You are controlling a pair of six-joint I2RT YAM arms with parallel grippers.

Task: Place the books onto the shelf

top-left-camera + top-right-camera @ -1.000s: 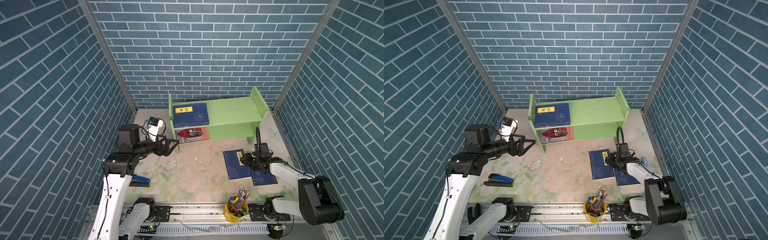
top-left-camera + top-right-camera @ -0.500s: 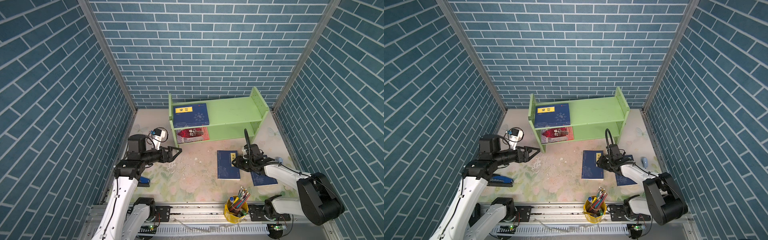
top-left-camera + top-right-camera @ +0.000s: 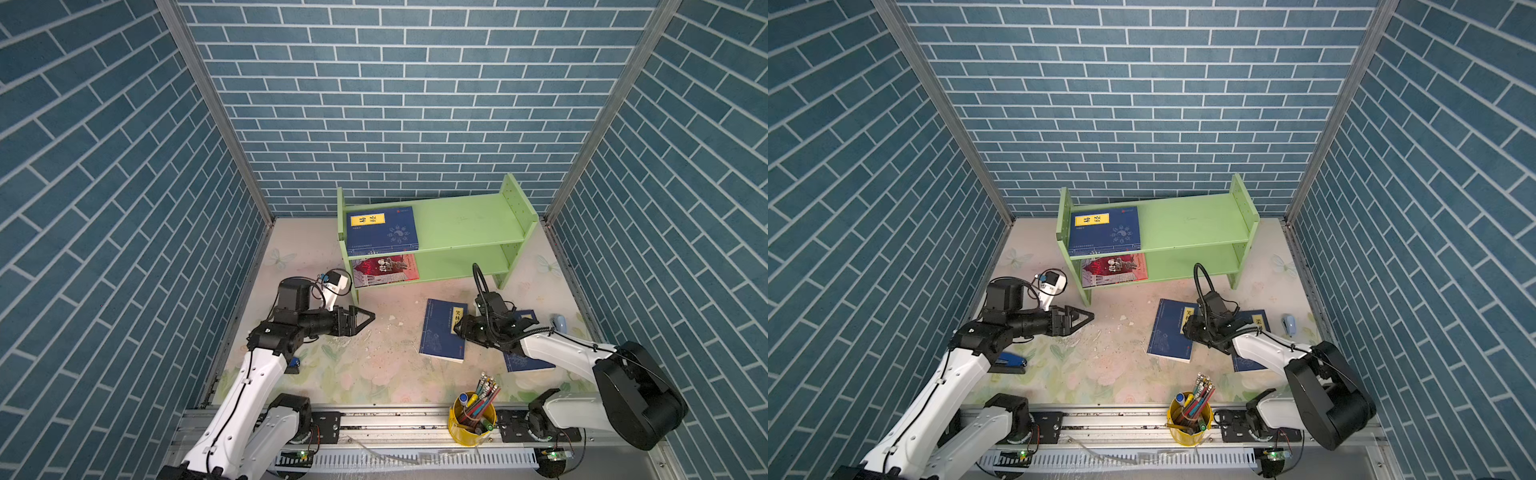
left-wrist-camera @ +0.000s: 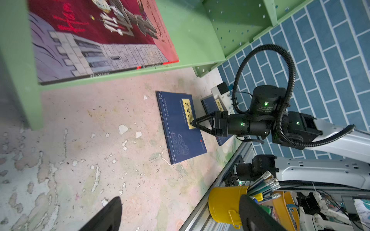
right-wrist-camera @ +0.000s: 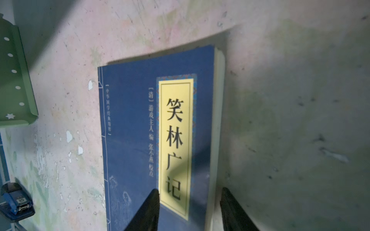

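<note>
- Second navy book [image 3: 528, 365], near the right edge of the table [image 3: 374, 365]: largely covered by the right arm [image 3: 557, 345] in both top views.
- Blue stapler [image 3: 294, 361]: mostly hidden beneath the left arm [image 3: 257, 374].
- Red-and-grey book [image 3: 384, 268]: rear part concealed under the upper tier of the shelf [image 3: 457, 224].

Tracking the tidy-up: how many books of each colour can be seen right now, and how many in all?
Navy books: 3
Red book: 1
Total: 4
</note>
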